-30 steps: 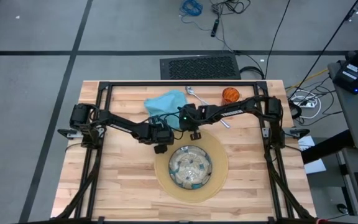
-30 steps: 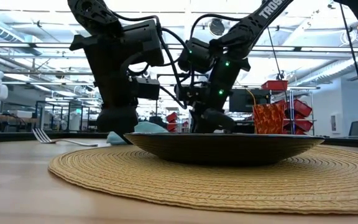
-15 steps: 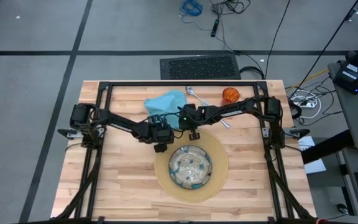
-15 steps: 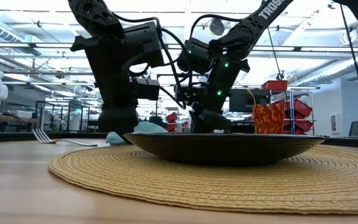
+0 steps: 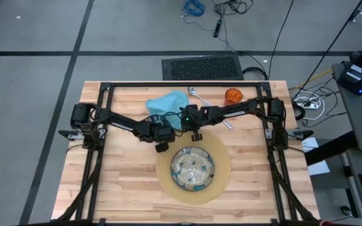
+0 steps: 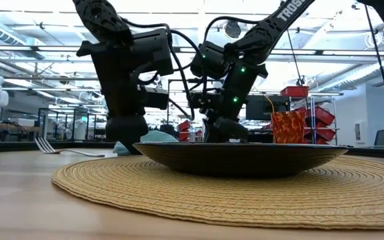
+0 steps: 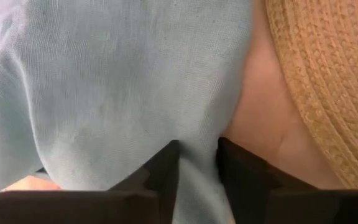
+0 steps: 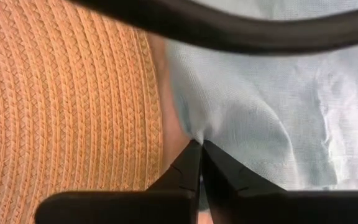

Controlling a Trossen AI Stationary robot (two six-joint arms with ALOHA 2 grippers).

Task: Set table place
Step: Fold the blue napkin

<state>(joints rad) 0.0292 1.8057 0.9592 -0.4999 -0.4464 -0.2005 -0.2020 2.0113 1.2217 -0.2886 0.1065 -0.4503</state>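
Overhead, "TROS" lettering on right arm point(image 6: 292, 10)

Hidden in part under both arms in the high view: the teal napkin point(image 5: 168, 103), only its lower edge covered. Cut off by every edge but the right of the left wrist view too, and by the far edge in the right wrist view under a dark cable point(image 8: 229, 31). Too small to tell apart: the cutlery point(image 5: 197, 94) by the orange cup point(image 5: 232, 95), possibly a spoon. Seen from the low view, only a fork point(image 6: 52, 147) at far left; plate point(image 6: 239, 159) pattern not visible.
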